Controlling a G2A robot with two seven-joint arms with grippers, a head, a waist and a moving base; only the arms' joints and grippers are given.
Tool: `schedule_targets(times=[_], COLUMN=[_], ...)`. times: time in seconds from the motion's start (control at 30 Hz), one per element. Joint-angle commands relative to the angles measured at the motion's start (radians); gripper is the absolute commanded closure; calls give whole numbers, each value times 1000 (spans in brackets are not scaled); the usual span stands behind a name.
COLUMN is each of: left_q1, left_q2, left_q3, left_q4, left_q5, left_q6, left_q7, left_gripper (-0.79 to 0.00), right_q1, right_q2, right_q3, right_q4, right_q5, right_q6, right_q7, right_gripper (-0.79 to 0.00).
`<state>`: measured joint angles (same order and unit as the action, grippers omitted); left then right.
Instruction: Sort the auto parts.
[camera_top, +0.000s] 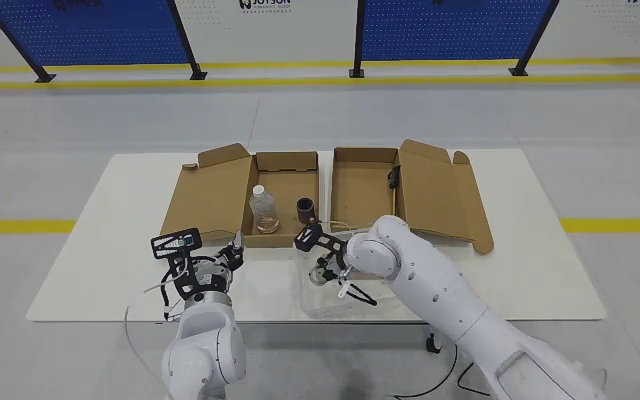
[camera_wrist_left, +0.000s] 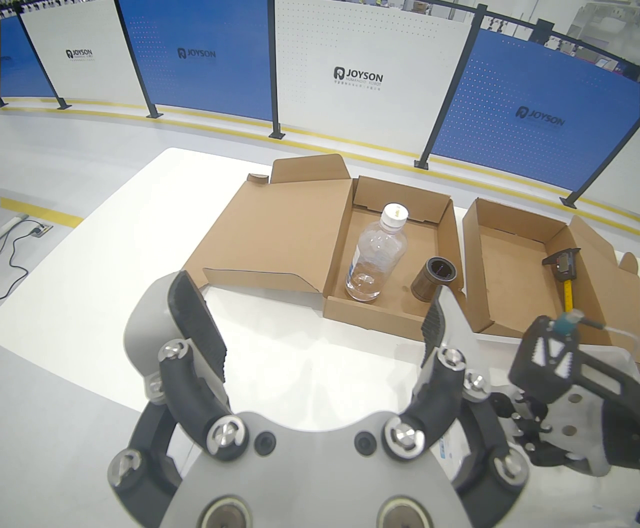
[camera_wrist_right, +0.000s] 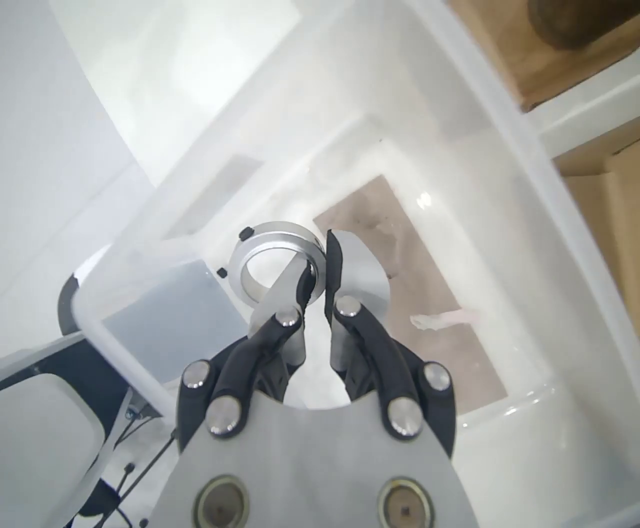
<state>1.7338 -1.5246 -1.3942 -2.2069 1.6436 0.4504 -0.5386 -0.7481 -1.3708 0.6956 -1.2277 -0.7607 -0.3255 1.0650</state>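
My right gripper (camera_wrist_right: 316, 270) is down inside a clear plastic bin (camera_wrist_right: 505, 165), shut on the rim of a silver metal ring (camera_wrist_right: 260, 250); one finger is inside the ring, the other outside. In the top view that gripper (camera_top: 322, 270) is just in front of the boxes, over the bin (camera_top: 345, 305). My left gripper (camera_wrist_left: 320, 315) hangs open and empty above the front left of the table (camera_top: 110, 240). A dark cylindrical bushing (camera_wrist_left: 434, 278) and a clear bottle (camera_wrist_left: 376, 260) stand in the left cardboard box (camera_top: 285, 195). A caliper (camera_wrist_left: 564, 270) lies in the right box (camera_top: 362, 190).
Both boxes have their lids folded open outward, the left one (camera_top: 208, 195) and the right one (camera_top: 440, 195). A thin cable (camera_wrist_left: 615, 327) runs from the right wrist. Bare tabletop lies to the far left and far right (camera_top: 540, 260).
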Motion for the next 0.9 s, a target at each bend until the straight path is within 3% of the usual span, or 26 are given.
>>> schedule_targets(times=[0.0,0.2,0.27,0.37,0.87], left_q1=[0,0,0,0,0], left_q2=[0,0,0,0,0], left_q3=[0,0,0,0,0], left_q4=[0,0,0,0,0], left_q5=[0,0,0,0,0], left_q6=[0,0,0,0,0], left_q7=[0,0,0,0,0], left_gripper=[-785,-785,-785,-785,-785], right_q1=[-47,-208,-257,-280,-217], right_q2=[27,85,94,101,96], right_q3=[76,254,295,309,254], right_q4=[-60,-176,-161,-130,-62], right_q5=[17,102,186,234,197], right_q6=[-30,-154,-240,-325,-332], right_q7=[-32,-173,-254,-284,-310], right_gripper=[0,0,0,0,0])
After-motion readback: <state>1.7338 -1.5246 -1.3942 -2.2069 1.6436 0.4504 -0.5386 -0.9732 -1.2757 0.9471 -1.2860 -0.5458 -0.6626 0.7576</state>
